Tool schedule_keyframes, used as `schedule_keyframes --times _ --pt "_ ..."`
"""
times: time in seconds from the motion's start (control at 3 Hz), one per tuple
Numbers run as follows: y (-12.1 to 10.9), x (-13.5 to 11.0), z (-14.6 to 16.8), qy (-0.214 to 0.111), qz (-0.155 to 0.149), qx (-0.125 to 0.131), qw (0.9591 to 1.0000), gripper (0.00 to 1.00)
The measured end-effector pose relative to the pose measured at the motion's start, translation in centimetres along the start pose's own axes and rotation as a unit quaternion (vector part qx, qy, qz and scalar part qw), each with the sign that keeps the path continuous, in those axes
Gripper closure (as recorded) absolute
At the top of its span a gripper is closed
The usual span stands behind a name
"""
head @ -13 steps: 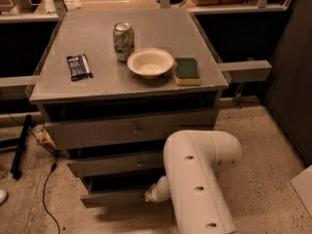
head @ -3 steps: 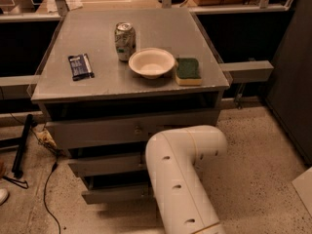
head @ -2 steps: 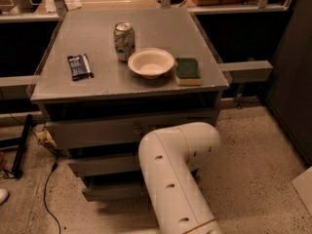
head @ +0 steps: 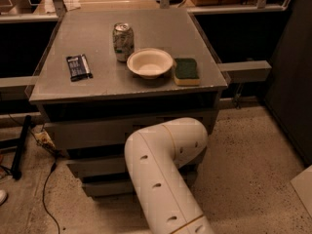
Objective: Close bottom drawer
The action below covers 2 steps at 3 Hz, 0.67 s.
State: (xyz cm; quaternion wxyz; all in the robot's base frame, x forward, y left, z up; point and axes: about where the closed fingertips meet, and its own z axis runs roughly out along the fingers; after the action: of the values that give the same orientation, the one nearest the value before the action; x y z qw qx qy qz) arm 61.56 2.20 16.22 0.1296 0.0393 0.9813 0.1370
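The bottom drawer (head: pixel 105 187) is the lowest grey front of the cabinet, seen at the lower left. It sits nearly flush under the middle drawer (head: pixel 95 167). Its knob is hidden behind my white arm (head: pixel 163 174). My arm bends in front of the drawers and covers their right half. My gripper is hidden behind the arm, so it does not show.
On the grey cabinet top (head: pixel 97 87) stand a soda can (head: pixel 123 42), a white bowl (head: pixel 149 62), a green sponge (head: pixel 186 71) and a dark snack packet (head: pixel 78 66). A black cable (head: pixel 46 189) lies on the speckled floor at left.
My arm has swung left across the drawer fronts. The bottom drawer, which stuck out earlier, now sits further in.
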Motion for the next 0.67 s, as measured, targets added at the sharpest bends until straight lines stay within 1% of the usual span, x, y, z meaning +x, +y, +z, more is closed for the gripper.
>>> schedule_keyframes --times 0.33,0.67 --pt "2.23 -1.11 -0.03 -0.013 -0.008 -0.003 0.9999 1.00" --pt "1.94 -0.68 -0.37 -0.008 -0.007 -0.005 0.9999 1.00"
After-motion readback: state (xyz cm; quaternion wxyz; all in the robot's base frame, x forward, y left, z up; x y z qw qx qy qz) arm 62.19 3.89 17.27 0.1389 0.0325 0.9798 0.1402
